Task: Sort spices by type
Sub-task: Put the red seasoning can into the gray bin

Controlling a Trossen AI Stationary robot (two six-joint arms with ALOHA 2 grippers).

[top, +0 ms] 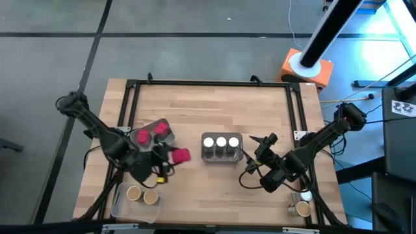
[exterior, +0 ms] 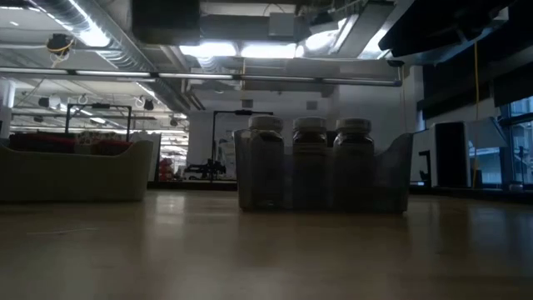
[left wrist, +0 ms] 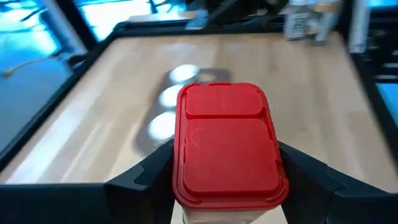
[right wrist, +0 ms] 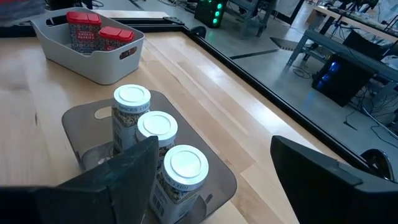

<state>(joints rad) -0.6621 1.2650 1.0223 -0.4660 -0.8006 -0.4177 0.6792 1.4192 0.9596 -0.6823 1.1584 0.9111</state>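
Now the left gripper [left wrist: 225, 171] holds the last red packet [top: 179, 155] between its fingers, just beside the grey tray [top: 164, 138] with two others; the right gripper [top: 260, 146] waits open.

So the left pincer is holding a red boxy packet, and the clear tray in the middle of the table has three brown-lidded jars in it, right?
Not quite: the three round jars in the middle clear plastic tray have white lids, not brown, as the high view shows. The left pincer does hold a red boxy packet.
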